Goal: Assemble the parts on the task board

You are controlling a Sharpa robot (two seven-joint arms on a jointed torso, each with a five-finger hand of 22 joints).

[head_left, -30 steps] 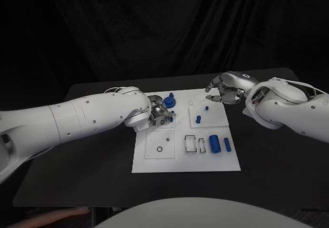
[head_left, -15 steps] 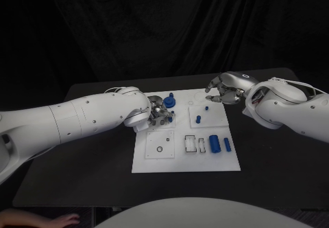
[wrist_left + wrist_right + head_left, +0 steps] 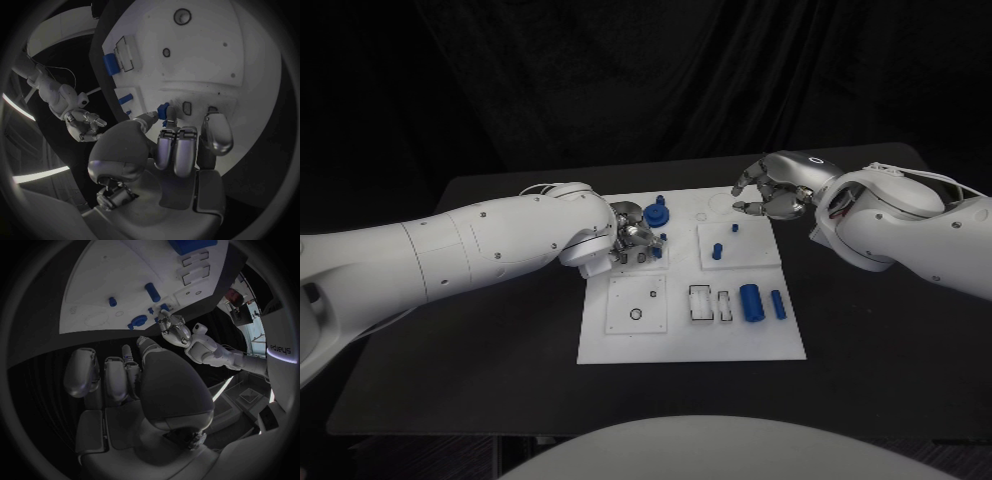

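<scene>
- The small blue part (image 3: 163, 110) is pinched at the fingertips of the left hand (image 3: 635, 243), low over the white task board (image 3: 689, 345) at its left side, near the board's far end
- In the left wrist view the part sits right beside a small slot in the raised tile; my reading is that the step in hand is seating it there
- To do it well: keep the part square to the slot, lower slowly, press straight down, and loosen the pinch only once it stands on its own
- A blue knob-like part (image 3: 658, 211) stands just beyond the left hand, near enough to be knocked; a sideways sweep looks risky
- The right hand (image 3: 773, 192) hovers at the board's far right corner, fingers curled loosely and apart, nothing in them
- Other blue pieces: a peg (image 3: 717, 251) upright on the right tile, a larger cylinder (image 3: 750, 301) and a slim one (image 3: 779, 304) lying near the board's right edge
- The board lies on a black table (image 3: 473, 370); a dark curtain (image 3: 646, 70) hangs behind
</scene>
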